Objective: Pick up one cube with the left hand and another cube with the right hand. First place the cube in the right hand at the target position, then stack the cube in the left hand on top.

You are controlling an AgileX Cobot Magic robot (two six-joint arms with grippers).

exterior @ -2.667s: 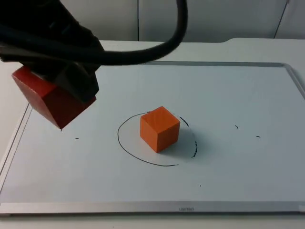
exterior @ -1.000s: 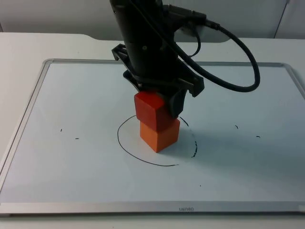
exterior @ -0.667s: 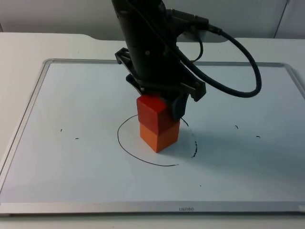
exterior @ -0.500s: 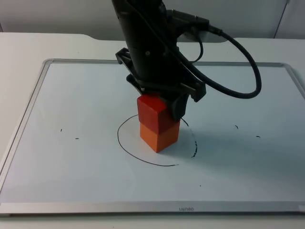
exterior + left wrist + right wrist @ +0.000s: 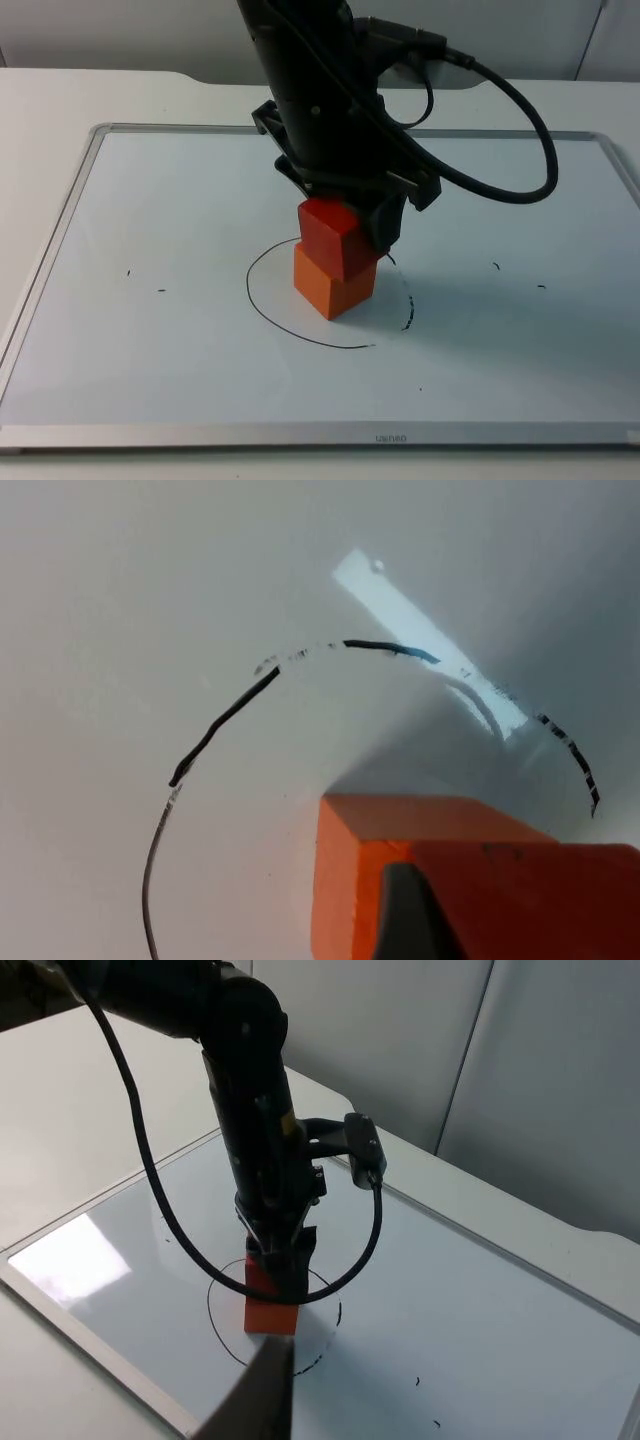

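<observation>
An orange cube (image 5: 335,287) stands inside the hand-drawn black circle (image 5: 250,290) at the middle of the whiteboard. A red cube (image 5: 332,233) rests on top of it, slightly tilted and shifted toward the right. My left gripper (image 5: 345,225) comes straight down from above and is shut on the red cube. In the left wrist view the red cube (image 5: 530,900) sits behind a black fingertip (image 5: 410,910), with the orange cube (image 5: 345,890) and the circle line (image 5: 225,715) beneath. My right gripper (image 5: 262,1395) waits high up, well away from the stack (image 5: 270,1305).
The whiteboard has a thin metal rim (image 5: 90,150) and lies flat on the white table. Small pen marks (image 5: 495,266) dot the board to the right and left of the circle. The left arm's cable (image 5: 520,150) loops out over the board's right half.
The left gripper carried the red cube from the far left to above the orange cube. In the last half second it shifted slightly right and the red cube stayed at about the same height, tilted.
</observation>
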